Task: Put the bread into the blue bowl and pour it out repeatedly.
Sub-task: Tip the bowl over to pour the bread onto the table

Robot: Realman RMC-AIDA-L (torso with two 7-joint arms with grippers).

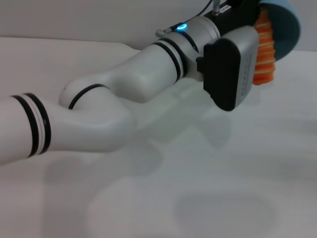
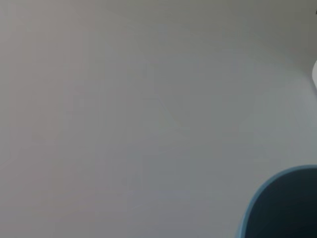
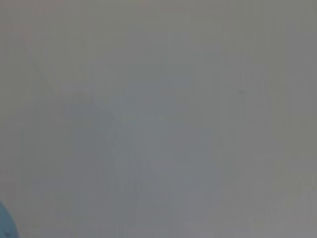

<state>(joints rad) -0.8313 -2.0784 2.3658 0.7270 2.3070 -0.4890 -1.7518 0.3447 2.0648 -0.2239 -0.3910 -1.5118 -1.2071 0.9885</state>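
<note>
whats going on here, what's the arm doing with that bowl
The left arm reaches across the white table and holds the blue bowl up in the air at the far right, tipped on its side. The bread hangs out of the bowl's opening with its orange-striped face showing, so it looks about to fall out onto the table. The arm's wrist housing hides the left gripper itself. The right arm is not in the head view.
</note>
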